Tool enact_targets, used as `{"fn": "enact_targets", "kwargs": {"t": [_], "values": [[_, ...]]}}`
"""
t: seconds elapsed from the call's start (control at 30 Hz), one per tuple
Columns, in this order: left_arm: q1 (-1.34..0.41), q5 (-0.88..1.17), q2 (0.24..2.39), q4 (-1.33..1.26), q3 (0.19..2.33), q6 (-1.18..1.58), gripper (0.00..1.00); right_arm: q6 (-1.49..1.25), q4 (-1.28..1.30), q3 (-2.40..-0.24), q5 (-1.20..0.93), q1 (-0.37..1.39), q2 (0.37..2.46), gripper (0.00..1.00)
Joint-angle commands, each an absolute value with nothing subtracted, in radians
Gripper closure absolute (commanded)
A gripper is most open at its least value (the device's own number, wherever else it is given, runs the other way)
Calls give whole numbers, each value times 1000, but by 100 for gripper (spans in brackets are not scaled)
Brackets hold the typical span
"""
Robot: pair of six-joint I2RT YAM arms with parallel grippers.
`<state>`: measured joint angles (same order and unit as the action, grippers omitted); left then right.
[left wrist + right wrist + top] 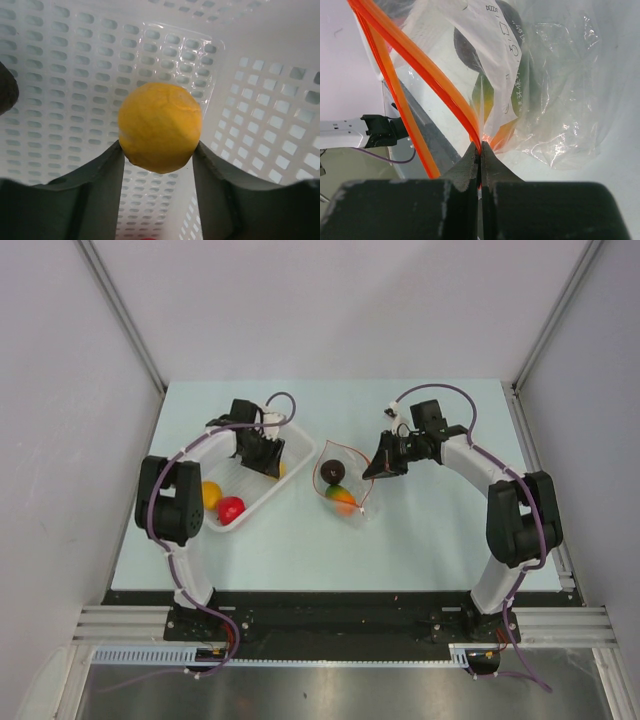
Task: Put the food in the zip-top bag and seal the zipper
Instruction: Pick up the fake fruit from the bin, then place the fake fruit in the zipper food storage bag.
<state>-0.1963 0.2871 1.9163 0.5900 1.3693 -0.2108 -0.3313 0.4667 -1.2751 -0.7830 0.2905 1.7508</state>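
Observation:
A round yellow food piece [160, 127] sits inside the white perforated basket [65, 75], and my left gripper [157, 150] presses it from both sides with its fingertips. From above, the left gripper [268, 462] reaches into the basket's far end. An orange piece [210, 493] and a red piece [231, 509] lie at the basket's near end. The zip-top bag [350, 502] lies mid-table with a dark piece [333, 470] and a green-orange piece [340, 497] inside. My right gripper [480, 150] is shut on the orange zipper [420, 65] at the bag's mouth, holding it up.
The basket [250, 510] lies slanted on the left half of the pale table. The right gripper [378, 468] hangs just right of the bag. Grey walls and rails enclose the table on the sides and back.

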Motion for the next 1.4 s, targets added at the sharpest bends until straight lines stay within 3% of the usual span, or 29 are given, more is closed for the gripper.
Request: {"fn": "enact_targets", "kwargs": {"t": [0.0, 0.23, 0.37, 0.63, 0.73, 0.8, 0.97, 1.1, 1.37], "values": [[-196, 321, 1812, 592, 1416, -229, 51, -327, 466, -1310, -790, 293, 1758, 100], [-250, 411, 1609, 612, 1445, -198, 53, -327, 462, -1313, -787, 302, 1756, 100], [-389, 448, 1520, 609, 1483, -181, 51, -327, 462, -1313, -785, 302, 1752, 100], [-615, 400, 1580, 604, 1562, -175, 47, -327, 468, -1316, -792, 295, 1750, 100], [-650, 370, 1660, 644, 1585, -189, 41, -327, 469, -1318, -792, 290, 1747, 100], [-657, 344, 1687, 673, 1606, -195, 29, -330, 469, -1319, -795, 288, 1746, 100], [-637, 311, 1614, 716, 1565, -238, 1, -327, 474, -1319, -798, 285, 1746, 100], [-554, 350, 1531, 759, 1511, -238, 0, -328, 471, -1319, -799, 287, 1749, 100], [-160, 387, 1451, 888, 1388, -422, 0, -327, 471, -1318, -799, 293, 1743, 100]]}}
